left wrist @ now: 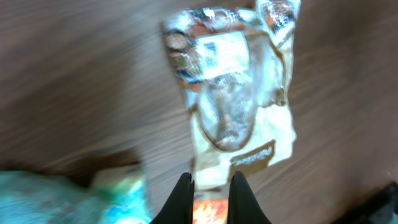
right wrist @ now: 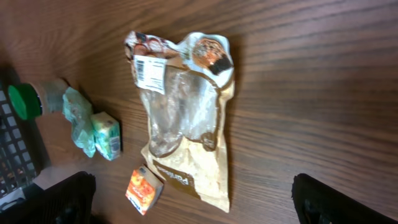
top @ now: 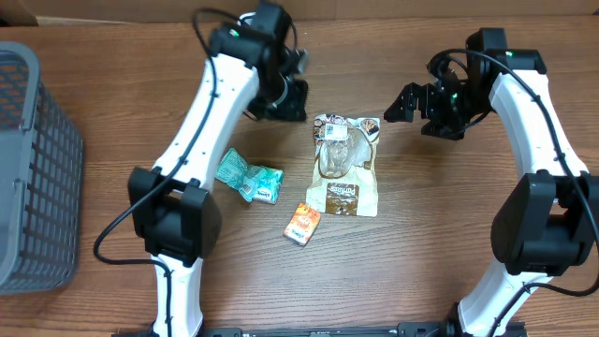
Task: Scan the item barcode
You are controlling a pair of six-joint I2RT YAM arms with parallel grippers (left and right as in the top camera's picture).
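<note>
Jaws first: your left gripper (left wrist: 211, 179) has its two dark, tapered fingers drawn together on nothing, near the label end of the pouch (top: 346, 164). Your right gripper (right wrist: 193, 180) is spread wide and empty. You see the pouch lying flat on the wood-grain table (top: 449, 215) between the arms: crinkled clear plastic over a tan base, with a white barcode label (right wrist: 147, 70) facing up. A small orange carton (top: 302, 224) sits just beside its lower corner, and a crumpled teal packet (top: 250, 177) lies near.
</note>
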